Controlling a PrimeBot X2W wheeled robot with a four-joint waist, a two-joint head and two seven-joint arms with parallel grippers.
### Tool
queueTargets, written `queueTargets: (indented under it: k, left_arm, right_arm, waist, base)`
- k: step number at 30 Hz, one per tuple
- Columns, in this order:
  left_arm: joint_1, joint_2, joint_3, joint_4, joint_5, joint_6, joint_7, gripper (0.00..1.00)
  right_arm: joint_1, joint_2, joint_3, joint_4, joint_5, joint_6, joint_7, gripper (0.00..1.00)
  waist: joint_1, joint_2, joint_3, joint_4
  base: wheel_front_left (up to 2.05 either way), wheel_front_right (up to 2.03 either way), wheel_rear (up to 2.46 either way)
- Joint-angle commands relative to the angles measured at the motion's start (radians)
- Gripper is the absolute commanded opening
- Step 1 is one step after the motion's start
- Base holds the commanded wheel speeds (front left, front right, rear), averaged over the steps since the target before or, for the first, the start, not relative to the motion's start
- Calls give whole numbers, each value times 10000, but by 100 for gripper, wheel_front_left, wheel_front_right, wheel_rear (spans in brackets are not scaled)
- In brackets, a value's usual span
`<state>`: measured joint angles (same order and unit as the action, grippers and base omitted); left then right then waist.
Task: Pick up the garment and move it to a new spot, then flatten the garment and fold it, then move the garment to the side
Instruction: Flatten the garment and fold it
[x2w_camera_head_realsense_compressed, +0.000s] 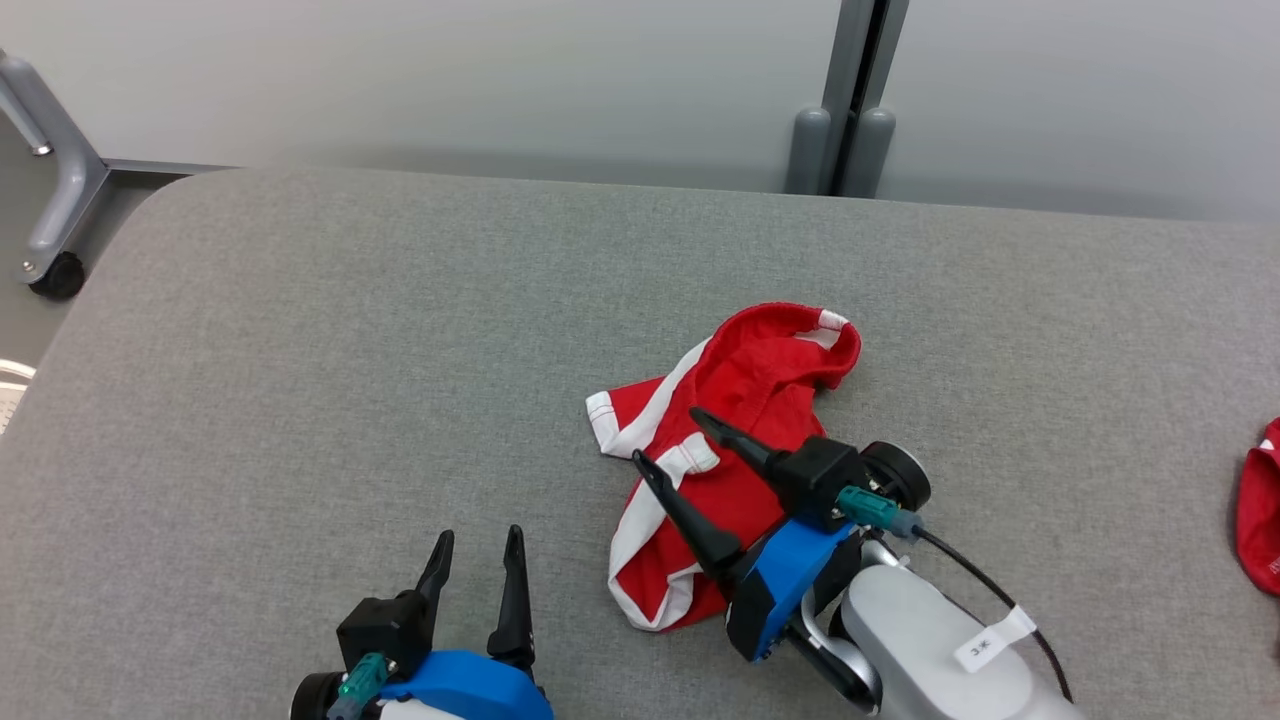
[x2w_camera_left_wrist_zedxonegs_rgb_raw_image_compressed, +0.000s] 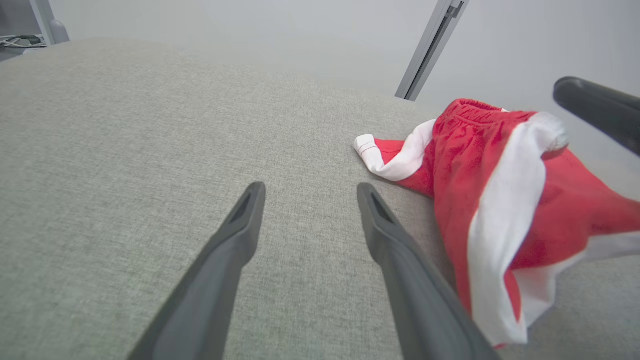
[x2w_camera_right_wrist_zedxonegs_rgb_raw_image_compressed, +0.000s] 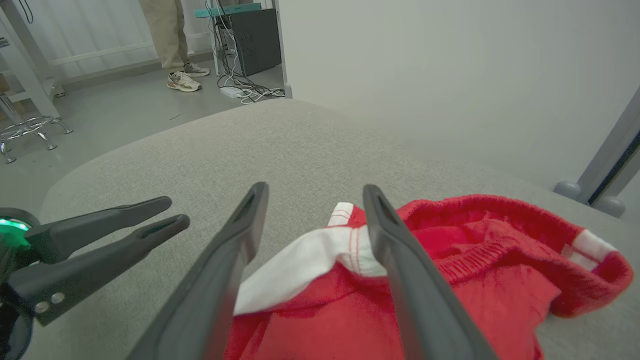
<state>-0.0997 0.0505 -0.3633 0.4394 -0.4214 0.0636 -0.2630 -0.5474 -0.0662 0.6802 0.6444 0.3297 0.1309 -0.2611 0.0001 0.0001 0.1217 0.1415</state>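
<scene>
- The red garment (x2w_camera_head_realsense_compressed: 740, 440) with white trim lies crumpled near the middle of the grey table (x2w_camera_head_realsense_compressed: 300, 350). Its waistband is bunched at the far end and one white hem is turned over toward the left.
- The right gripper (x2w_camera_head_realsense_compressed: 665, 434) hovers over the cloth with its two fingers spread wide and nothing pinched between them.
- The left gripper (x2w_camera_head_realsense_compressed: 480, 533) sits low over the bare table just beside the garment, fingers wide apart and empty too.
- To my eye the garment is in its spot and flattening is the job in hand.
- To do that well, I'd have each gripper take a different edge, say the two ends of the waistband. They should nip a single layer, then draw apart and drag the cloth so the folds pull out.
- Grabbing the heaped middle would likely just lift the bundle.
- Another red piece (x2w_camera_head_realsense_compressed: 1262, 510) lies well apart at the right edge and is best left alone.
</scene>
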Motion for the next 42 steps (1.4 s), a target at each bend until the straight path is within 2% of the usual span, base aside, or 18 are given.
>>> queueTargets:
  k: [1, 7, 13, 17, 25, 26, 27, 35, 42]
  left_arm:
    - [49, -6, 108, -31, 25, 58, -23, 100]
    - [13, -6, 238, -66, 50, 8, -23, 100]
    - [-189, -4, 132, -135, 79, 36, -23, 100]
    - [-242, -4, 114, -121, 139, -23, -23, 100]
    - [-129, -4, 64, -60, 169, -83, -23, 100]
    - [-107, -4, 79, -57, 180, -82, -23, 100]
    - [-87, -4, 94, -62, 190, -83, -24, 100]
    - [45, -10, 248, -108, 228, -80, -23, 100]
    - [-58, -4, 212, -246, 186, -96, -24, 100]
  right_arm:
    - [-77, -157, -93, -107, 170, -1, -45, 100]
    - [625, -841, -1460, -528, 634, 0, -45, 100]
    - [1611, -1041, -2165, -473, 1000, 0, -43, 100]
    - [2082, -847, -1910, -323, 1539, 0, -44, 100]
    - [2383, -607, -659, 417, 2587, 0, -30, 100]
    - [2370, -580, -561, 509, 2763, 0, -36, 43]
    - [2309, -587, -459, 608, 2868, 0, -37, 0]
    - [2026, -1104, -1230, 727, 2928, 0, -44, 0]
    - [2313, -1573, -3316, 519, 2407, 0, -46, 0]
  waist:
    - [-1, -1, 6, -78]
    - [-1, -1, -76, -503]
    - [-1, -1, -62, -767]
    - [-1, -1, -61, -780]
    - [-1, -1, -106, -465]
    - [-1, -1, -109, -443]
    - [-1, -1, -108, -423]
    - [-1, -1, -199, -653]
    - [-1, -1, -237, -1205]
  base:
    - [0, 0, 0]
    - [0, 0, 0]
    - [0, 0, 0]
    - [0, 0, 0]
    - [0, 0, 0]
    - [0, 0, 0]
    - [0, 0, 0]
    - [0, 0, 0]
    - [0, 0, 0]
